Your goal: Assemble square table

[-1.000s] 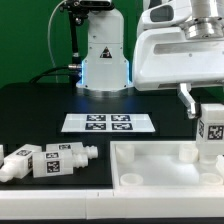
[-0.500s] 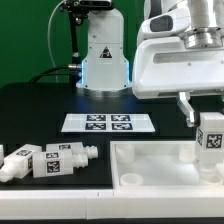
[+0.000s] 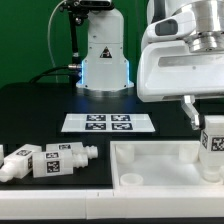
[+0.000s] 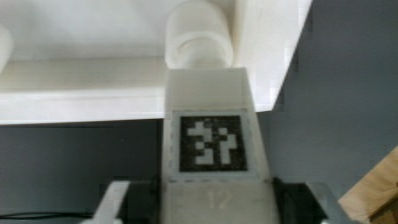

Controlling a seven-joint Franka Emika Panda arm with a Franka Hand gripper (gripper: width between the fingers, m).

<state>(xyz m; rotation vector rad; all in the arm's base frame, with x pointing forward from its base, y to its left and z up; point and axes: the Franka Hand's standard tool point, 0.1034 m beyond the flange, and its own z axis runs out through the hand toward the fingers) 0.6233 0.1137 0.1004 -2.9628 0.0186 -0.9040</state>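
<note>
Square table's white rimmed slab (image 3: pixel 150 148) lies under a chunky tagged leg (image 3: pixel 213 142) clamped upright in the claw (image 4: pixel 210 200).

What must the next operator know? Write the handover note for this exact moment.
Gripper: shut on a chunky white tagged leg, held upright over the white plastic square slab with a raised rim, at its corner on the exterior view's right. I cannot tell whether it is seated.
Three more such legs lie on the black table on the exterior view's left, apart from the slab.
Done: one leg picked up and at the slab.
Left: seat it, then fit the lying legs.
</note>
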